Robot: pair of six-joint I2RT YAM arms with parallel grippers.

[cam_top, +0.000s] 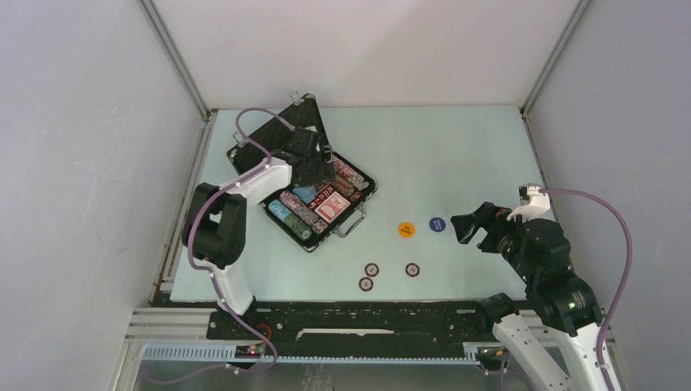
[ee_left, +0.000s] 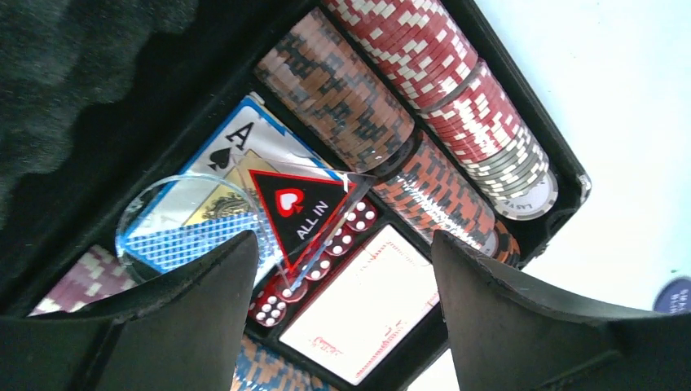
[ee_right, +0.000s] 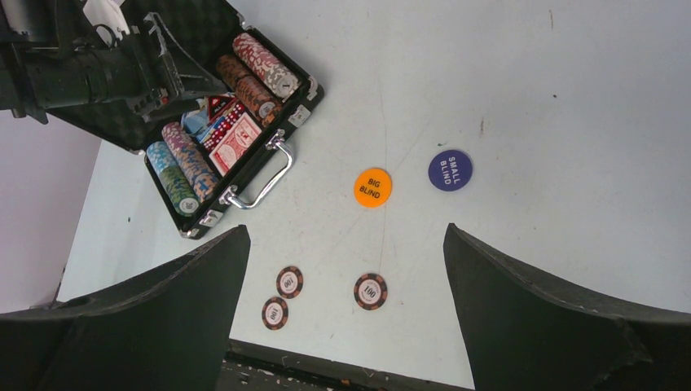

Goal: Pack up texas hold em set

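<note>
Left wrist, briefcase (ee_left: 564, 173) open, triangular marker (ee_left: 300, 213) inside

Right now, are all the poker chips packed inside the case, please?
No, three brown chips lie loose on the table, outside the open case.

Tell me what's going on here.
The left arm's fingers hang open over the open case, just above the ALL IN marker lying in it. The right arm's fingers are open near the small blind button. That, the big blind button and three chips lie on the table, not yet packed.
</note>
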